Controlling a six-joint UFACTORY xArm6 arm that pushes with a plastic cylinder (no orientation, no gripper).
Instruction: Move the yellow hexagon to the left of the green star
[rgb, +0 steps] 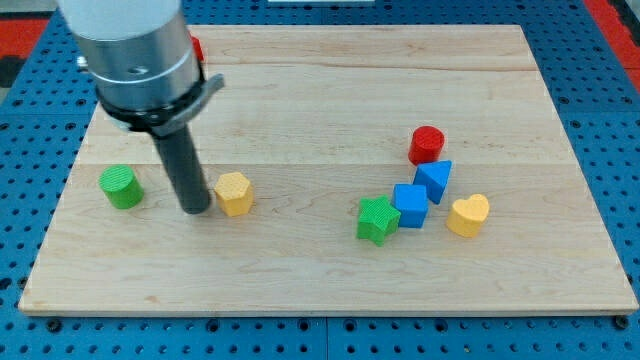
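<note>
The yellow hexagon lies on the wooden board left of centre. The green star lies well to its right, touching a blue cube. My tip rests on the board just left of the yellow hexagon, very close to it or touching it. The arm's grey body fills the view's top left.
A green cylinder lies left of my tip. A blue triangular block, a red cylinder and a yellow heart cluster at the right. A red block shows partly behind the arm.
</note>
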